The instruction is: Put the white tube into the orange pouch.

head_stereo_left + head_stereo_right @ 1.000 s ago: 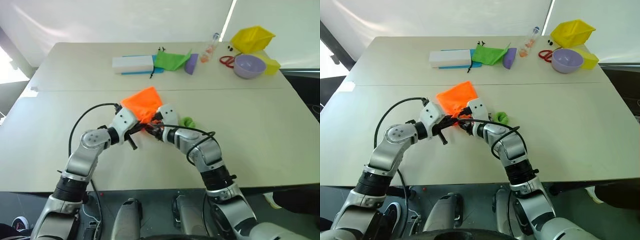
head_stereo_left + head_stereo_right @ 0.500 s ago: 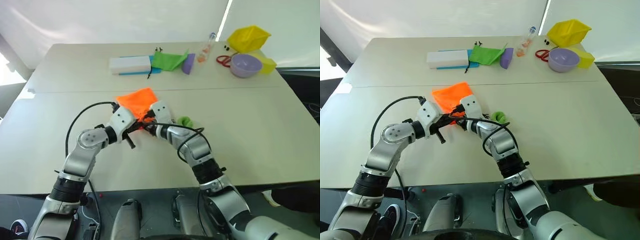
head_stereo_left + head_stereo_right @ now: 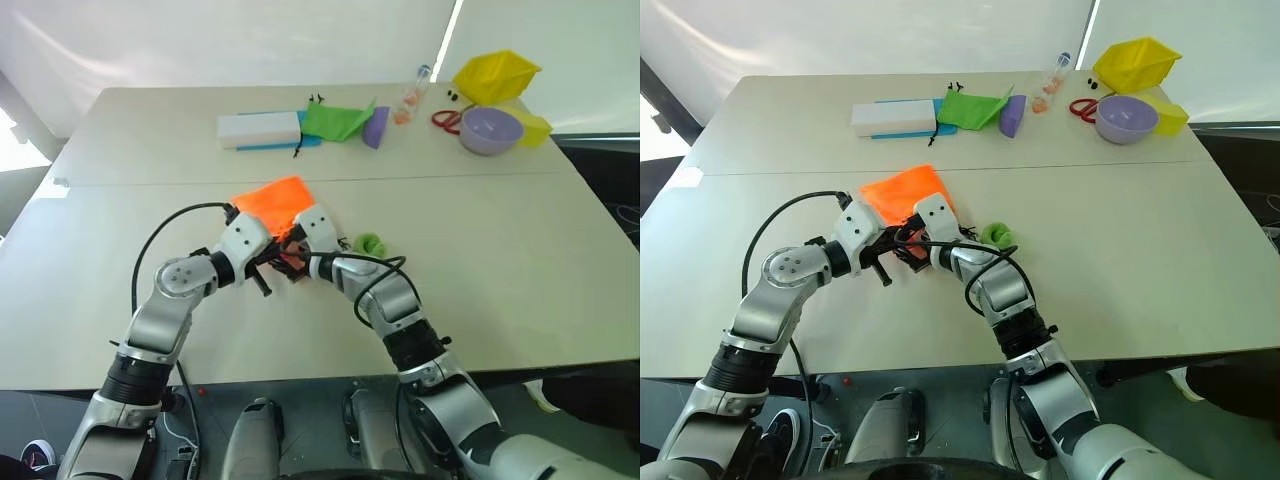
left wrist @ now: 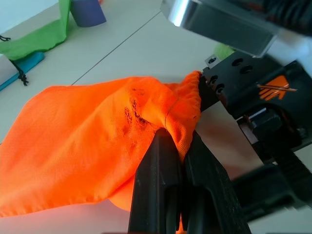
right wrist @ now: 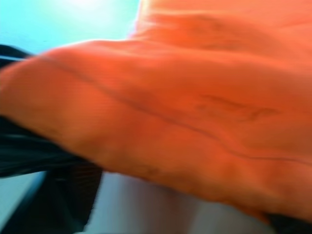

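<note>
The orange pouch (image 3: 272, 199) lies mid-table with its mouth toward me, and a lime-green ring (image 3: 372, 243) rests on the table to the right. My left gripper (image 4: 176, 165) is shut on the gathered rim of the pouch and holds the mouth up. My right gripper (image 3: 292, 262) sits right at that mouth, facing the left one, with its fingers (image 5: 73, 195) spread wide, so it is open. A pale patch of table top shows between those fingers.
Along the table's far side stand a long white box (image 3: 262, 128), a green pouch (image 3: 340, 120), a purple wedge (image 3: 382, 127) and a clear bottle (image 3: 415, 95). Further right are red scissors (image 3: 447, 120), a lilac bowl (image 3: 492, 130) and yellow containers (image 3: 500, 75).
My right gripper's fingers have spread apart at the pouch mouth, and the hand has edged slightly toward my left gripper. The left gripper keeps its pinch on the rim.
</note>
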Controlling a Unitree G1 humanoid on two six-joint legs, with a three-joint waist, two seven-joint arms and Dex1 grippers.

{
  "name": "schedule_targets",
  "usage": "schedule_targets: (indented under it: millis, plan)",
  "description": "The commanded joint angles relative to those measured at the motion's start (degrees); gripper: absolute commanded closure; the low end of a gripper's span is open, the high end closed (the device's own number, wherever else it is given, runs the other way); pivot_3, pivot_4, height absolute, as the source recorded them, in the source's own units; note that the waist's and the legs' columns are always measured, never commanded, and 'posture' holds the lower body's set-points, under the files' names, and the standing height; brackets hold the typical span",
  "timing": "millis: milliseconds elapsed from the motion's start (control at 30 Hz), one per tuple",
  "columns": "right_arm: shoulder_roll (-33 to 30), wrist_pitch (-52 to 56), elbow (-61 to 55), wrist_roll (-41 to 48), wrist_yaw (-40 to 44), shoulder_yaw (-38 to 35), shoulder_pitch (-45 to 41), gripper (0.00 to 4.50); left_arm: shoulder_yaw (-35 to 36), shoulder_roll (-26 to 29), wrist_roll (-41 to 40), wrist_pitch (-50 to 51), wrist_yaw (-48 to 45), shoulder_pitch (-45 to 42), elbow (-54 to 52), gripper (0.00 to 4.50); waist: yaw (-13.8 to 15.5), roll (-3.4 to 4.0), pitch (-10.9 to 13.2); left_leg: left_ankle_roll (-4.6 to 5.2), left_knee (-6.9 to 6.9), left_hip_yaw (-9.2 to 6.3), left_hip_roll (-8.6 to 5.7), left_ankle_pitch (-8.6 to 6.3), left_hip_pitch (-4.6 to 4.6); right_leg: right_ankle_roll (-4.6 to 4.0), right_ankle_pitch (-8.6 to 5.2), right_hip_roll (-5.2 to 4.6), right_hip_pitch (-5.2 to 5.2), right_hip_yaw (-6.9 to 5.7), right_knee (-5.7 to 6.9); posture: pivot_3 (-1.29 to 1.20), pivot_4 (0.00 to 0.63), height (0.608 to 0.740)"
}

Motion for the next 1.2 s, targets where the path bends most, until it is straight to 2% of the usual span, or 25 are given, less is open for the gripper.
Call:
schedule_targets:
  millis: [33, 267, 533, 600, 767, 933, 1100, 1200]
  plan:
    - [-1.64, 3.5, -8.66, 3.23, 4.45, 0.82, 1.38, 0.05, -0.81, 0.56, 0.45, -0.55, -0.14, 0.74, -0.61, 4.5, 0.02, 0.01, 0.0, 0.0, 0.0, 0.0, 0.0, 0.0, -0.02, 0.0, 0.0, 0.0, -0.02, 0.0, -0.01, 0.0, 0.15, 0.74]
    - [-11.66, 9.63, -22.32, 5.56, 10.3, 1.67, 6.51, 0.05, -0.51, 2.81, 0.68, -2.39, -1.5, 1.91, -0.28, 4.5, 0.11, 0.01, 0.01, 0.0, -0.07, 0.01, -0.01, 0.0, -0.08, 0.04, -0.04, -0.02, -0.11, -0.01, -0.02, 0.0, 0.15, 0.74]
    - [-22.6, 7.64, -33.61, 8.85, 16.05, -1.78, 11.03, 0.05, 0.32, 6.01, 0.73, -5.34, -3.83, 2.42, 1.81, 4.5, 0.17, 0.01, 0.01, 0.0, -0.07, 0.02, -0.01, 0.0, -0.09, 0.01, -0.05, -0.02, -0.16, -0.01, -0.03, 0.0, 0.15, 0.74]
    - [-24.57, 7.37, -32.62, 8.58, 15.11, -4.69, 10.46, 0.05, 0.26, 6.18, 0.61, -5.82, -4.11, 2.28, 2.4, 4.5, 0.19, 0.01, 0.01, 0.0, -0.07, 0.04, -0.01, 0.0, -0.1, 0.01, -0.06, -0.04, -0.15, 0.0, -0.07, 0.0, 0.15, 0.74]
    - [-31.26, -3.66, -23.07, 1.6, 12.61, -7.52, 9.06, 0.05, 0.0, 4.71, -0.65, -5.82, -4.38, 1.22, 3.92, 4.5, 0.32, -0.01, 0.02, -0.01, -0.05, 0.1, -0.05, 0.0, -0.11, 0.01, -0.05, -0.12, -0.13, 0.0, -0.14, 0.0, 0.15, 0.74]
    - [-30.19, -5.89, -16.9, 1.34, 11.75, -8.37, 8.26, 0.05, -0.37, 4.27, -0.54, -6.37, -4.77, 0.01, 5.14, 4.5, 0.12, -0.01, 0.02, 0.0, -0.13, 0.09, -0.02, -0.01, -0.11, 0.02, -0.05, -0.02, -0.17, 0.01, -0.14, 0.0, 0.15, 0.74]
    - [-26.99, -1.1, -16.67, 5.99, 13.15, -9.41, 9.0, 0.05, -0.41, 4.3, -0.29, -6.87, -5.24, -0.25, 5.65, 4.5, 0.14, -0.01, 0.03, 0.0, -0.14, 0.09, -0.01, 0.0, -0.12, 0.03, -0.04, 0.0, -0.19, 0.03, -0.09, 0.0, 0.15, 0.74]
    - [-26.39, -2.3, -14.85, 3.62, 11.11, -8.5, 8.6, 0.05, -0.53, 4.19, -0.24, -6.85, -5.28, -0.22, 5.61, 4.5, 0.22, -0.01, 0.03, 0.0, -0.1, 0.09, -0.02, 0.0, -0.12, 0.03, -0.04, -0.03, -0.17, 0.03, -0.09, 0.0, 0.15, 0.74]
